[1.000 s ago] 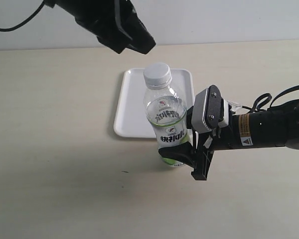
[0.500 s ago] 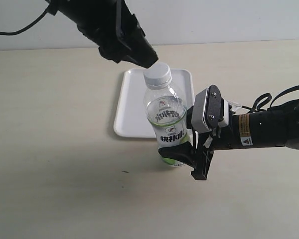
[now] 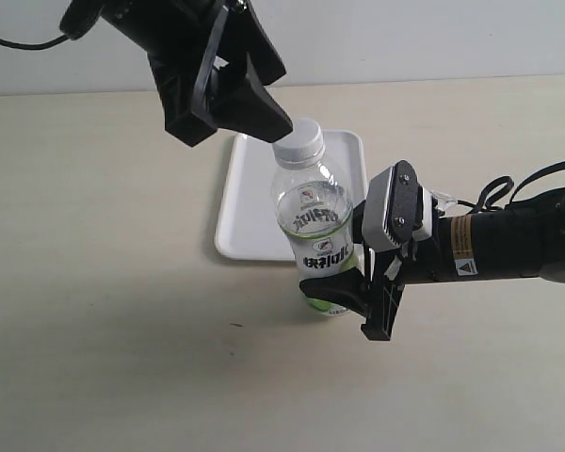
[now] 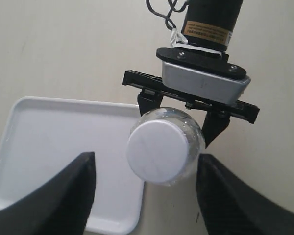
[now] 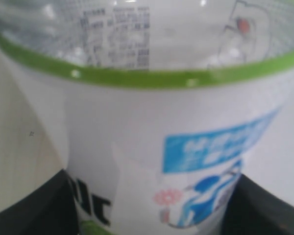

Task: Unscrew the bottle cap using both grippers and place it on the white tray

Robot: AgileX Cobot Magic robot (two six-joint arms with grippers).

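My left pincer hangs partly open over the bottle cap (still on its neck); my right pincer clamps the bottle, the white tray at its eleven o'clock.

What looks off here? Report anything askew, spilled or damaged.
Nothing stands out. The bottle stands with its bottle cap on, gripped by the right gripper. The white tray lies flat beside it. The left gripper hangs open at the cap. No spill or damage shows.
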